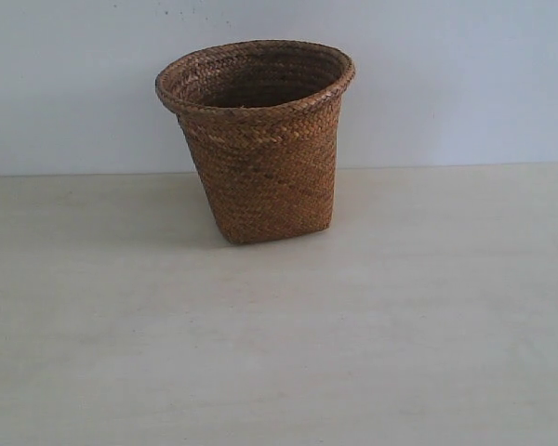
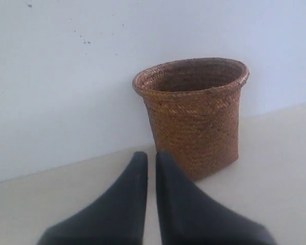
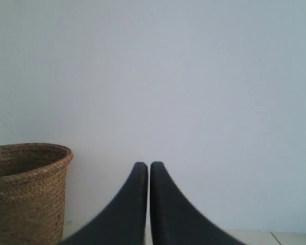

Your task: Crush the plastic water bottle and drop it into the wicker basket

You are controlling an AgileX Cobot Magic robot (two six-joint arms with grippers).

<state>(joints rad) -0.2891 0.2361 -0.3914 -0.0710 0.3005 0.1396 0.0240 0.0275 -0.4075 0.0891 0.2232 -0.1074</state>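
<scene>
The brown wicker basket (image 1: 258,139) stands upright near the back wall on the pale table, and I see nothing inside it from here. It also shows beyond my left gripper (image 2: 151,158) as the wicker basket (image 2: 194,115), some way off. My left gripper's dark fingers are nearly together with nothing between them. My right gripper (image 3: 149,168) is shut on nothing, with the basket (image 3: 25,191) off to its side. The plastic water bottle is out of view in every frame. Neither gripper appears in the exterior view.
A plain white wall (image 1: 446,84) runs behind the basket. The pale tabletop (image 1: 353,353) stretches in front of and to both sides of the basket.
</scene>
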